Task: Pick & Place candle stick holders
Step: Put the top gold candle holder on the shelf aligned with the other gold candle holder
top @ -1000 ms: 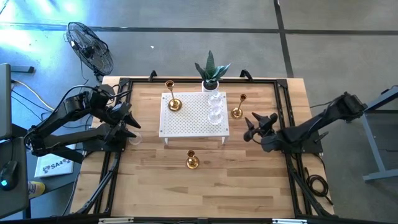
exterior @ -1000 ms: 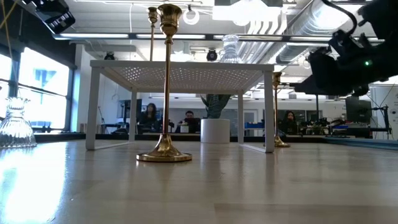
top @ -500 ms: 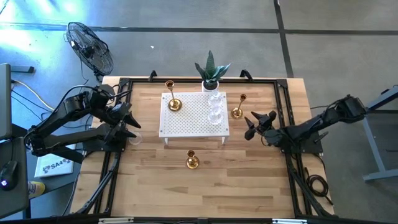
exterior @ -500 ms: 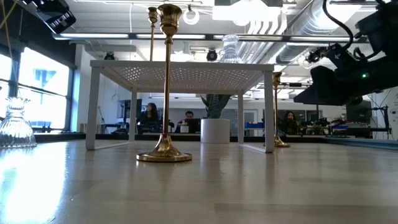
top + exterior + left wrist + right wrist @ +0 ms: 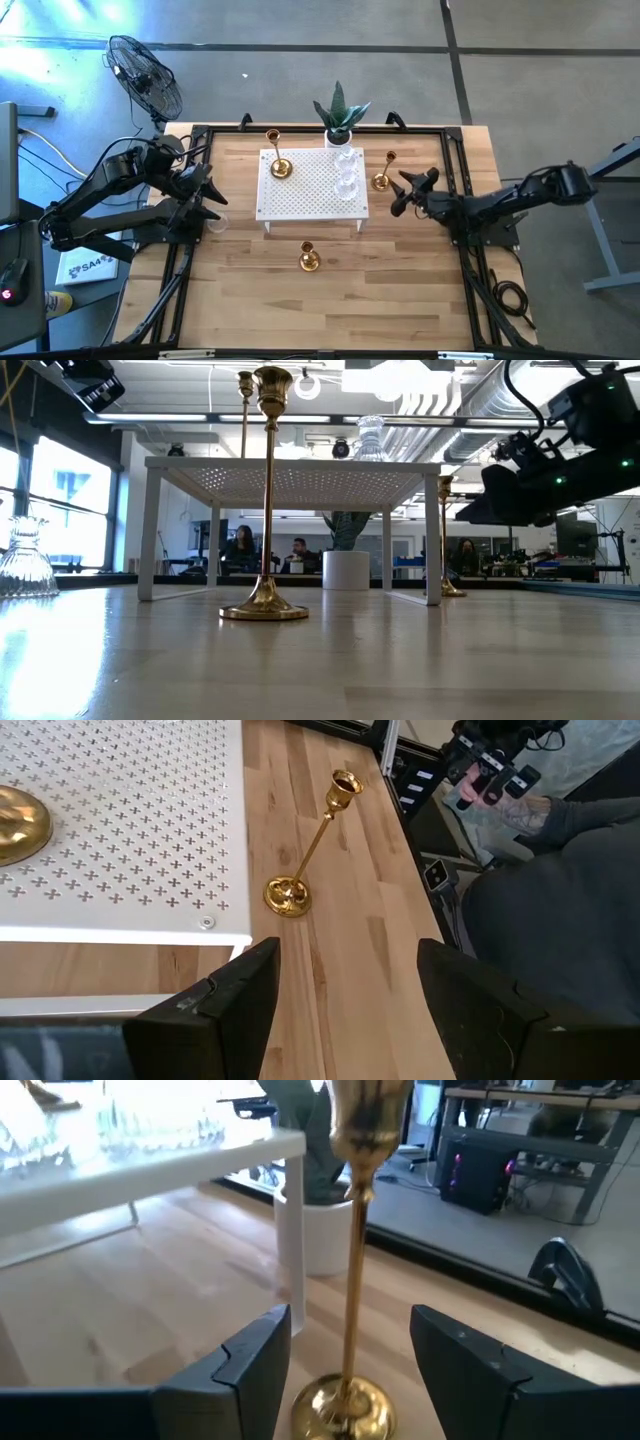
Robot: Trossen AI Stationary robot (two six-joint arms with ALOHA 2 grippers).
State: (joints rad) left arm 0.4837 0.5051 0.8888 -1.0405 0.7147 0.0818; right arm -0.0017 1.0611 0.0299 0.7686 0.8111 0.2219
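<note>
A white perforated stand (image 5: 310,190) carries one gold holder (image 5: 278,166) and clear glass holders (image 5: 347,172). A second gold holder (image 5: 381,180) stands on its base on the table, right of the stand. A third (image 5: 309,260) stands nearer the front and also shows in the low view (image 5: 266,510). One glass holder (image 5: 216,222) stands on the table by my left gripper (image 5: 207,197), which is open and empty. My right gripper (image 5: 402,193) is open just right of the second gold holder. Its fingers are still short of the stem (image 5: 352,1280), which stands ahead of the gap between them.
A green plant in a white pot (image 5: 340,118) stands behind the stand. Black rails (image 5: 460,200) run along the table's sides. A fan (image 5: 145,75) stands off the far left corner. A person in grey (image 5: 560,900) shows beyond the table edge in the left wrist view.
My right gripper has moved toward the table's left and far edge, closing in on the gold holder right of the stand, its arm stretching out lower.
</note>
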